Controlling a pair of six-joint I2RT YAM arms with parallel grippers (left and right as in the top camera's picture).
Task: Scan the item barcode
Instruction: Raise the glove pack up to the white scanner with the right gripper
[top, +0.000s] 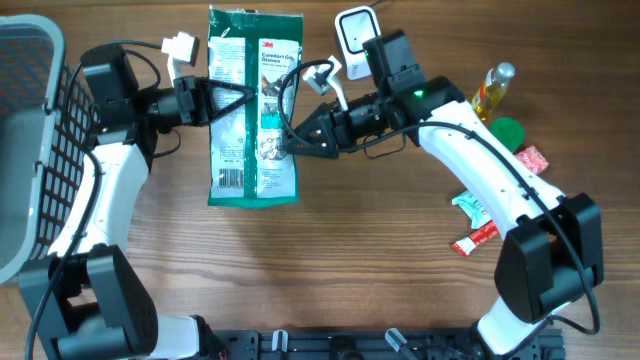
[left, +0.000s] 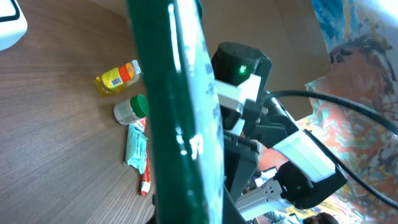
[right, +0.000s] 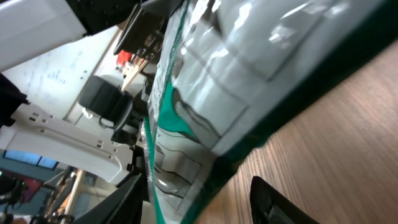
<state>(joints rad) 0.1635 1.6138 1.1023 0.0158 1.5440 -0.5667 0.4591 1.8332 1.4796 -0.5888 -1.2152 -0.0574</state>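
Pack (top: 255, 110) first: a green and white bag of gloves. It hangs closest to the overhead lens, lifted off the tabletop (top: 380, 260) near the far edge, a little left of middle. Its length runs from the far edge toward the near one. Its printed face is turned up, and the barcode (top: 230, 180) shows at the near left corner of that face.

My left claw (top: 215, 103) is clamped tight on the pack's left edge, in the far half, and carries it. My right claw (top: 290, 143) is at the opposite edge with its jaws parted. In the right wrist view the fingers (right: 270, 199) stand apart with the pack's edge between them and a gap on one side, so it grips nothing. From the left wrist the pack is seen edge-on, a dark green band across the view, with my right arm (left: 239, 65) behind it.

A white scanner (top: 355, 30) with a dark window sits at the far edge, just right of the pack's far corner. Toward the right edge stand a yellow bottle (top: 492, 88) and a green-lidded jar (top: 508, 132) just beside it. Nearer lie a red packet (top: 533, 158), a teal sachet (top: 468, 207) and a red stick (top: 475, 238). A grey basket (top: 30, 150) fills the left edge
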